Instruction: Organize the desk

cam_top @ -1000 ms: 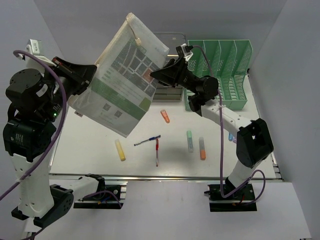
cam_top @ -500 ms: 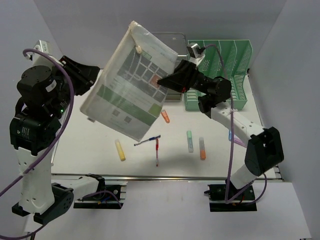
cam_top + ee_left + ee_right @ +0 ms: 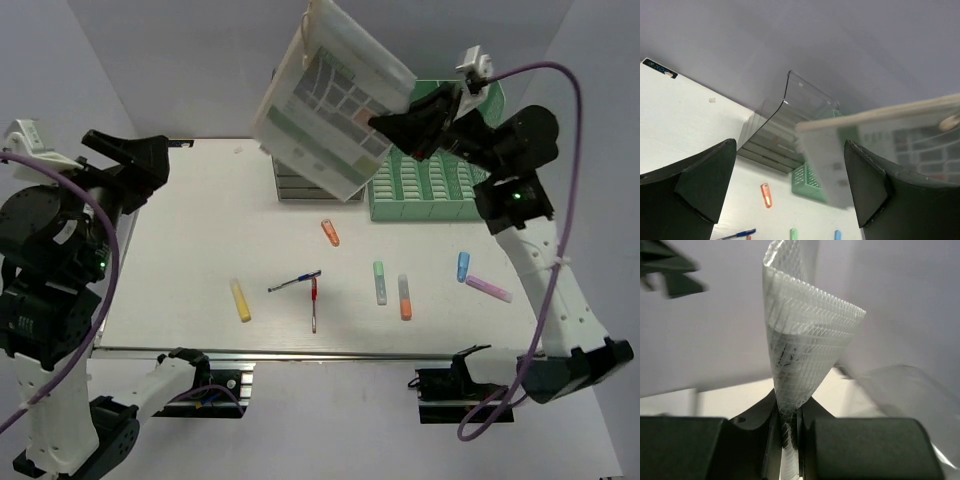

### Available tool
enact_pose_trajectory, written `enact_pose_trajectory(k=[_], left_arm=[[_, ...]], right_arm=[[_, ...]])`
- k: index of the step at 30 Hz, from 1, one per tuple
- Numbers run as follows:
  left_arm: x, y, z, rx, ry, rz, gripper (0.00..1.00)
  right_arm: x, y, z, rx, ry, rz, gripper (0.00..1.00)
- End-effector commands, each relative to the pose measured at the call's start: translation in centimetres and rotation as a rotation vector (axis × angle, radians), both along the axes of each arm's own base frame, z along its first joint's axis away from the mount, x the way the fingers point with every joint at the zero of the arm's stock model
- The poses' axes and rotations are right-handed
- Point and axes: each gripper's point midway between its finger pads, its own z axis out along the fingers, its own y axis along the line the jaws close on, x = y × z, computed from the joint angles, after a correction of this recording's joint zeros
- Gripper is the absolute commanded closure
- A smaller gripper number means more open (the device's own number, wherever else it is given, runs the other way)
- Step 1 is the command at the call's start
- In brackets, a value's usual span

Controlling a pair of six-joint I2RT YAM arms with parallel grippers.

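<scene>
Evidently you had the right gripper (image 3: 380, 123) clamped on the mesh pouch (image 3: 335, 105), left gripper (image 3: 790, 182) wide open, for filing in the green rack (image 3: 430, 190).

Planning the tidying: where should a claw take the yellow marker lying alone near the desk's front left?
Mid-barrel, from above, closing across its width: the yellow marker lies flat, pointing roughly front to back, with bare desk on both sides. The open left claw is nearer.

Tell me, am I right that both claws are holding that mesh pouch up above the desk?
Not quite. Only the right claw holds the pouch up above the desk. The left claw is open and well clear of it, as the top view shows.
</scene>
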Motion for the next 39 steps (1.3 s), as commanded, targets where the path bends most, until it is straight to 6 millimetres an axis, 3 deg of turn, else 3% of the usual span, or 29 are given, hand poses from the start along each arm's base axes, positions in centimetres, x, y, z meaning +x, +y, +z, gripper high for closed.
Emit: enact_pose_trajectory(k=[1,3,4,9,16,17,20,21,24,29,34,35,39], left_arm=[[2.2,-1.7,-3.0,0.075,0.059,-0.061,0.02],[2.6,-2.0,-3.5,0.104,0.061,-0.079,0.02],[3.0,-2.3,-4.2,0.120,0.077,-0.090,0.02],[4.5,-4.5,-6.3,0.211,0.110,-0.198,0.02],[4.9,-5.3,-8.4,0.280,0.104,-0.249,0.02],[5.3,-5.4,-9.8,0.289,0.128,-0.252,0.02],[5.0,-5.8,-11.3,0.303,0.122,-0.281,0.02],[5.2,-6.0,-12.9,0.308,0.149,-0.295,0.02],[5.1,-6.3,-15.2,0.331,0.173,-0.323,0.02],[5.4,-6.3,-17.2,0.386,0.194,-0.332,0.02],[5.9,-5.7,-19.6,0.421,0.205,-0.308,0.02],[5.7,-5.4,-19.6,0.427,0.195,-0.298,0.02],[5.7,-5.1,-21.0,0.450,0.212,-0.293,0.02]], right_arm=[[2.5,-5.4,1.3,-0.129,-0.165,-0.424,1.00],[3.2,-7.6,1.9,-0.152,-0.192,-0.559,1.00],[4.0,-9.8,2.6,-0.143,-0.198,-0.690,1.00],[6.9,-16.4,1.9,-0.203,-0.199,-1.054,1.00],[10.0,-22.4,-0.3,-0.263,-0.120,-1.296,1.00],[10.4,-23.6,-0.7,-0.273,-0.110,-1.324,1.00],[12.6,-23.7,-3.0,-0.296,-0.071,-1.306,1.00],[13.0,-23.5,-3.6,-0.299,-0.047,-1.280,1.00],[14.4,-22.8,-4.8,-0.295,-0.001,-1.221,1.00],[15.0,-23.5,-3.6,-0.273,0.006,-1.225,1.00],[16.0,-22.4,-5.2,-0.262,0.074,-1.147,1.00],[16.2,-23.7,-5.4,-0.257,0.090,-1.179,1.00],[16.6,-25.5,-5.2,-0.229,0.085,-1.274,1.00]])
